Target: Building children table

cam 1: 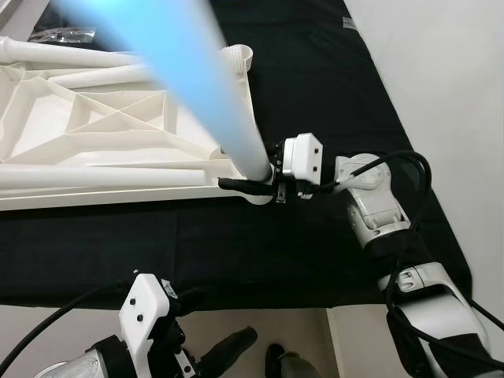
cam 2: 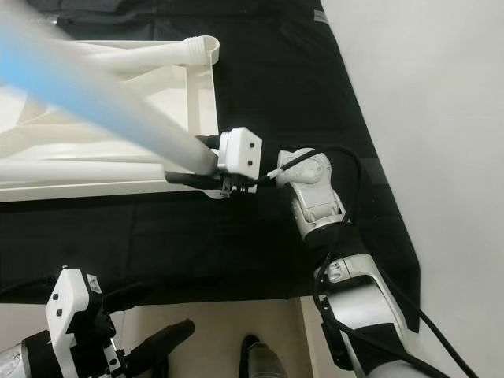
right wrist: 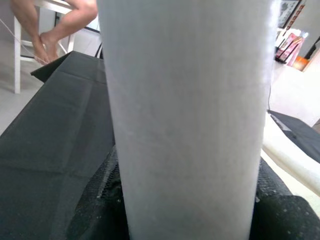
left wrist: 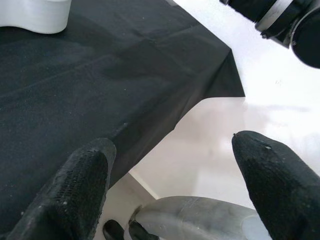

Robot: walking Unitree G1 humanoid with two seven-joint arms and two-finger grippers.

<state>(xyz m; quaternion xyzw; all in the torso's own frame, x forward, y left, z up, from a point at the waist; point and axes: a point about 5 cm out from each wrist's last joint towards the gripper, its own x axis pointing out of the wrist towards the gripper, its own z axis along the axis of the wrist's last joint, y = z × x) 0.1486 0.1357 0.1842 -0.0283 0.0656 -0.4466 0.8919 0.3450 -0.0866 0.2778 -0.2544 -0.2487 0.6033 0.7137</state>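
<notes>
right gripper [cam 1: 264,175] clenched around the foot of a table leg [cam 1: 197,87], pale blue-white tube rising steeply toward the camera, lower end held above the near right corner socket of the upturned white tabletop [cam 1: 94,126]. tabletop lying ribbed side up on a black cloth [cam 1: 315,94] spread over a table, with three more legs [cam 1: 71,53] resting loose across it and another corner socket [cam 1: 239,55] open at the far right. left gripper [left wrist: 170,175] released, fingers spread, hanging low over the cloth's near edge, well apart from the work.

likely trouble: leg tilted rather than square to the socket, so pushing or twisting now could cross the fit or jam it half seated. grip near the very bottom of a long tube, giving much leverage to the free top; could swing and slip in the fingers. tabletop unbraced, so could slide on the cloth under side load. bare legs of a person [right wrist: 55,20] on a chair beyond the cloth, within reach of a falling leg perhaps.
</notes>
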